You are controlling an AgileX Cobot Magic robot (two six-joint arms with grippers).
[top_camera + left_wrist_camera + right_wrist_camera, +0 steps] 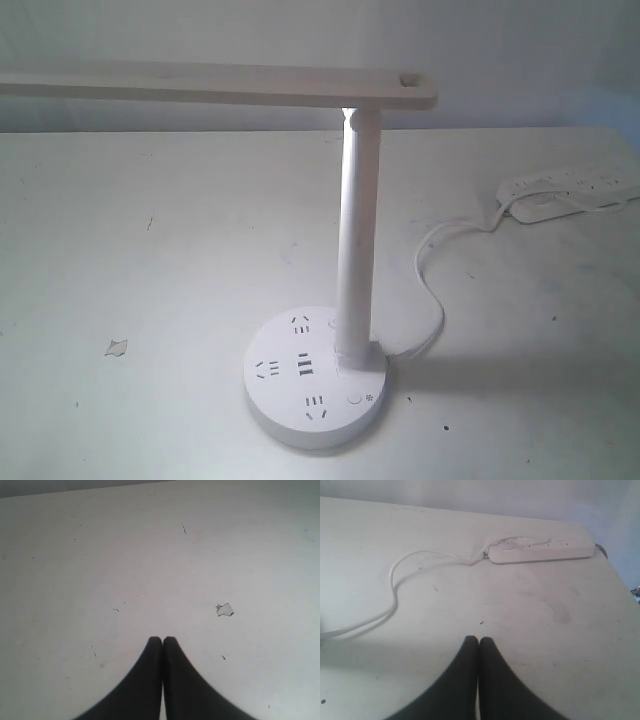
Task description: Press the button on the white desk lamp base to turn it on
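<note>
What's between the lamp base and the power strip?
Only the white cord, snaking over otherwise bare table from the white desk lamp base to the power strip. The exterior view shows the whole run, the right wrist view the strip end.

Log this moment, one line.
left tool shut, above table | right tool shut, facing power strip | button clear of both tools

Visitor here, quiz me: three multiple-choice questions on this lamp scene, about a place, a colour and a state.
1. The button sits: A) atop the column; B) on the white desk lamp base; C) on the long arm.
2. The power strip is: A) black; B) red; C) white.
3. The left gripper and right gripper are: A) shut, empty; B) wide open; C) gripping a cord.
Answers: B, its ringed dot lies on the disc; C, its casing is white; A, fingertips meet, nothing between.
</note>
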